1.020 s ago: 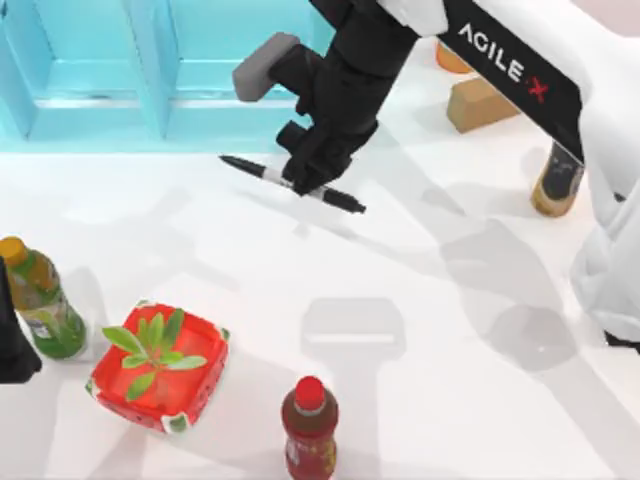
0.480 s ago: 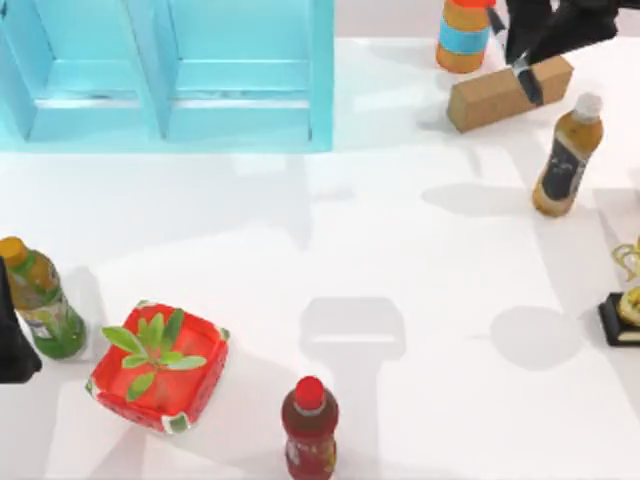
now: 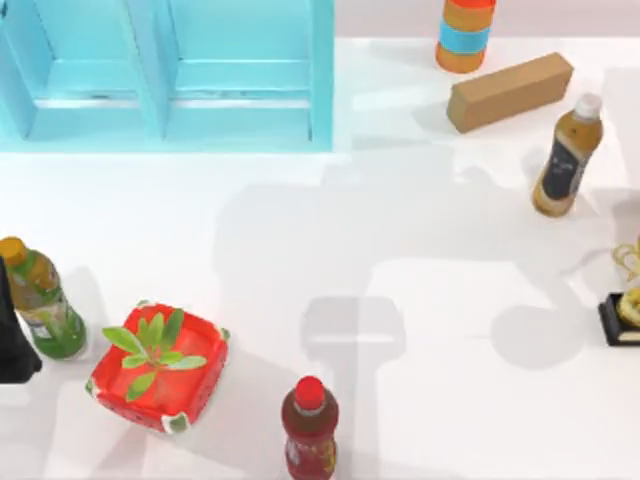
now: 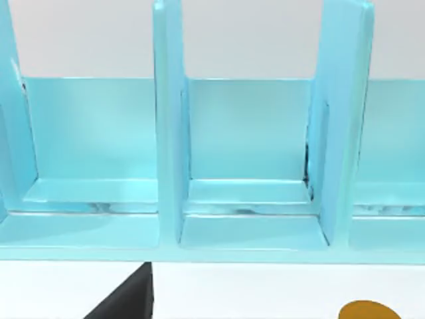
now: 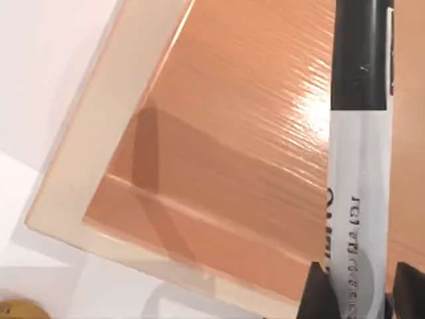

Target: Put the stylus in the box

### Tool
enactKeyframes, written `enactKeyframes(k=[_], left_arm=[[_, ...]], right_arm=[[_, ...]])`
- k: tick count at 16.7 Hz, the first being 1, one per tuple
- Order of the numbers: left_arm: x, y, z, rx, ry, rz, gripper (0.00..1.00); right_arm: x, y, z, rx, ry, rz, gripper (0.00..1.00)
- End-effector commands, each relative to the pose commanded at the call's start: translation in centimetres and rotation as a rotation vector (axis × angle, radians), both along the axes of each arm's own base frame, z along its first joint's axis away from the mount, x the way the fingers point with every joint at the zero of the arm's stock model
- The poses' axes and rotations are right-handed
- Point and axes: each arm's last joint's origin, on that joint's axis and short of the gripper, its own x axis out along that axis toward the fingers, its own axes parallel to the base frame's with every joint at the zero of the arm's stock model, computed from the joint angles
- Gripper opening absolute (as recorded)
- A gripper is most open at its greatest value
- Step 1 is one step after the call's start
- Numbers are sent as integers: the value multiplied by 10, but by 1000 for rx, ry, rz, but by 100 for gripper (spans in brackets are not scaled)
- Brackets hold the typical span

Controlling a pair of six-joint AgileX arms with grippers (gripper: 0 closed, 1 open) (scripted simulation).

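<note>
- Right wrist view, nearest part: the right gripper (image 5: 352, 292) has its two dark fingers (image 5: 317, 292) closed narrow around the stylus (image 5: 357, 166), one on each side of the silver-white middle with printed letters.
- From the fingers the stylus runs away to its black end, which hangs above the box (image 5: 219, 153).
- The box is an open orange tray with a pale cream rim; its inner floor lies below the stylus, and I cannot tell if the stylus touches it.
- Left wrist view: the blue shelf (image 4: 252, 166) stands across the picture with upright dividers; whether the left gripper's fingers are wide or narrow I cannot tell.
- Top view: nearest are the red bottle (image 3: 309, 428) and the red plant pot (image 3: 160, 365); the blue shelf (image 3: 170, 75) is beyond them.
- A dark part of the left arm (image 3: 12, 345) sits beside the green bottle (image 3: 40, 300), left of the red plant pot.
</note>
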Motion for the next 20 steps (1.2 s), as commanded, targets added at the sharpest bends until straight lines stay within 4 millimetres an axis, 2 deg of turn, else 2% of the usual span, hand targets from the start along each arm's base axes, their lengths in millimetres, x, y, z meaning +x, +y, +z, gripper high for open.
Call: enactKeyframes(k=[3,6,14,17,20], left_arm=[[0,0,0,0,0,0,100],[0,0,0,0,0,0,100],[0,0,0,0,0,0,100],[0,0,0,0,0,0,100],[0,0,0,0,0,0,100]], right_arm=[[-17,-41,-21,-130,115,-269,0],[-28,-63,-36,-221,193,-399,0],[-30,-65,-41,-241,204,-417,0],[-35,-65,-55,-242,204,-422,0],[-46,-62,-79,-238,222,-423,0]])
